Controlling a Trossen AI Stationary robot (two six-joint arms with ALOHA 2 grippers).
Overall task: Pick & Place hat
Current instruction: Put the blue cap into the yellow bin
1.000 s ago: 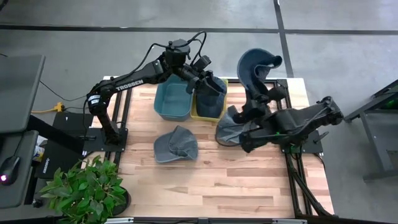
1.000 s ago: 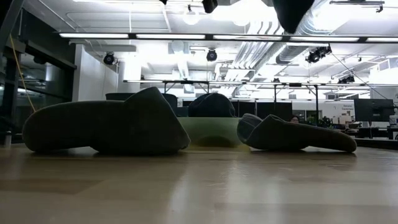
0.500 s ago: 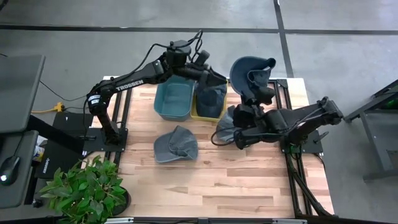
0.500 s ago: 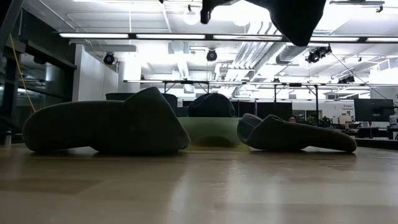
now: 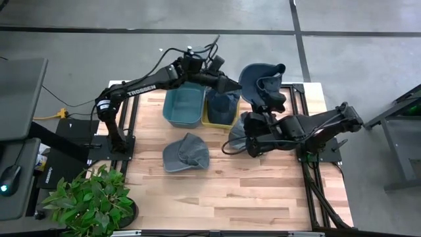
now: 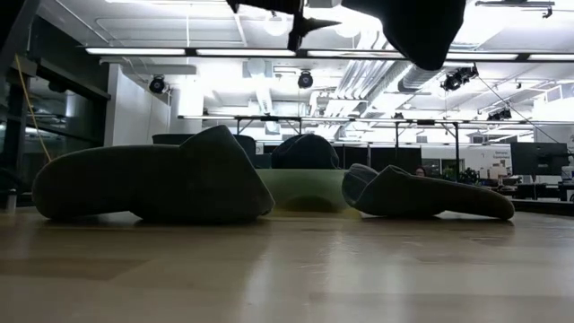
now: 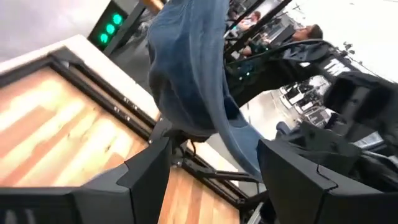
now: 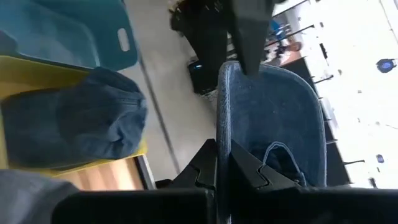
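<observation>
Above the far end of the wooden table (image 5: 217,184), a blue denim cap (image 5: 258,80) is held up in the air by the right gripper (image 5: 268,99). In the right wrist view, the right gripper's two dark fingers (image 8: 208,168) are seen pressed tight on the cap's edge, with the cap's inside and its back strap facing the camera. The cap hangs past the far edge of the table, near the yellow bin (image 5: 222,109).

The left gripper (image 5: 231,85) is stretched out toward the held cap and is just beside its left rim. In the left wrist view, the left gripper's fingers (image 7: 149,171) are spread wide, and the cap's cloth hangs between them. Whether the cloth is touched by them cannot be told.

A second denim cap (image 5: 223,104) is seen lying in the yellow bin. A blue bin (image 5: 183,108) is set touching the yellow bin on its left side. A grey cap (image 5: 185,153) is lying on the table nearer the front, well apart from the bins. Another grey cap (image 5: 242,133) is lying just to the right of the yellow bin, partly hidden under the right arm.

A green plant (image 5: 89,197) is seen off the table's front left corner.
</observation>
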